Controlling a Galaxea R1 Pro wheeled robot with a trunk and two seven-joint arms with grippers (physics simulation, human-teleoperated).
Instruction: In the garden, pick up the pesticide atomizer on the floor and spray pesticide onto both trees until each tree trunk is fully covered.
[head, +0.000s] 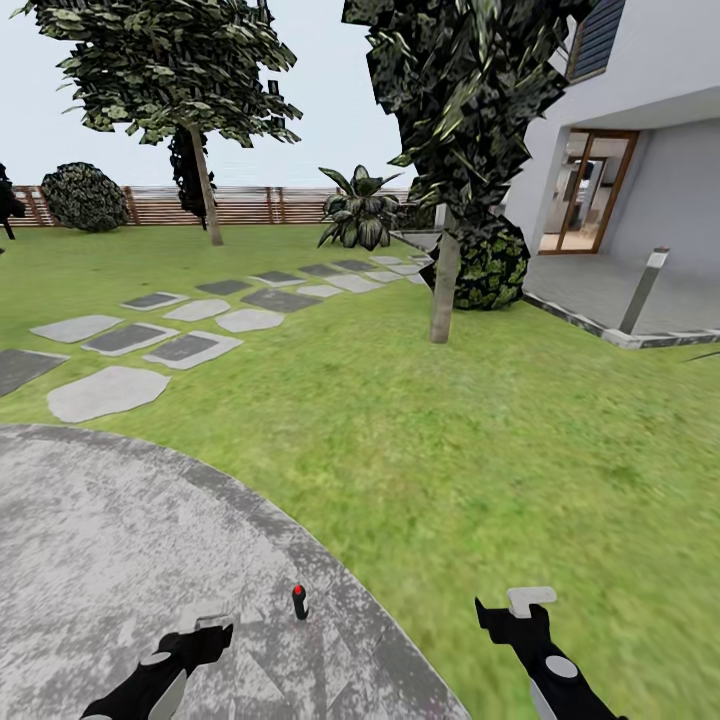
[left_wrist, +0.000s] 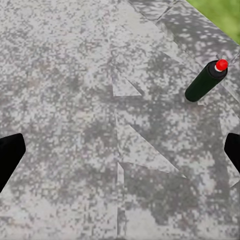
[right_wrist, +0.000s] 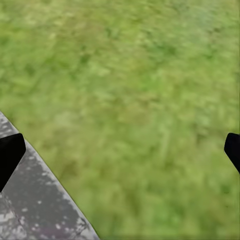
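The pesticide atomizer (head: 299, 601) stood upright on the floor (head: 90, 540), just beyond the left gripper (left_wrist: 120, 150). Both that and the right gripper (right_wrist: 120, 150) gaped wide, empty.

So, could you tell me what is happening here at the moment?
The robot stands at the edge of the concrete floor in a garden. The pesticide atomizer stands upright on the paving, untouched, between the two arms. The left gripper hovers open nearby; the right gripper is open over the lawn. Two trees wait ahead.
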